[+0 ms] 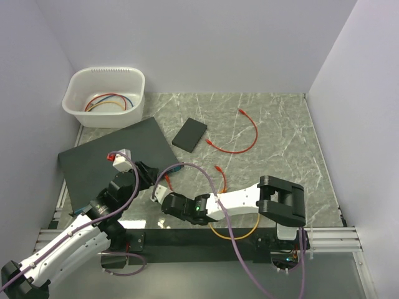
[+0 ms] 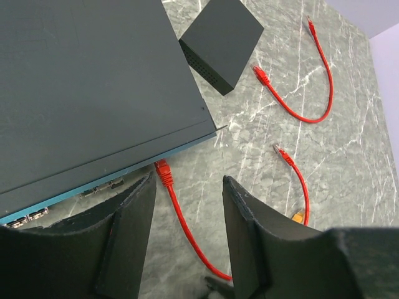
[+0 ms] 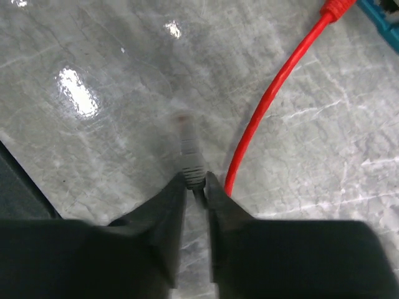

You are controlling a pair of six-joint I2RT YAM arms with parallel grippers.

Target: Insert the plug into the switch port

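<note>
**LEFT JAWS SPREAD OVER THE RED CABLE; PLUG NOT YET SEATED**

Left wrist view, lower edge: the left gripper has its jaws spread and holds nothing. The red cable runs along the tabletop between them. The red plug lies centre-left in the frame, tip pointing at the right-hand end of the teal front of the switch. It is already in a port there.

Right wrist view, lower centre: the right gripper has its jaws pinching the rear of a pale grey connector, which is blurred and is the plug to be inserted.

Step in hand: picking up the plug. Insertion has not begun. The next move likely calls for a grasp on the plug body, alignment of the tip square to a port, then a straight push.

Surroundings: a small black box upper centre, a loose red cable upper right, an orange-yellow plug at right. None blocks the ports. In the top view the two arms sit close together, so collision is the likely hazard.
</note>
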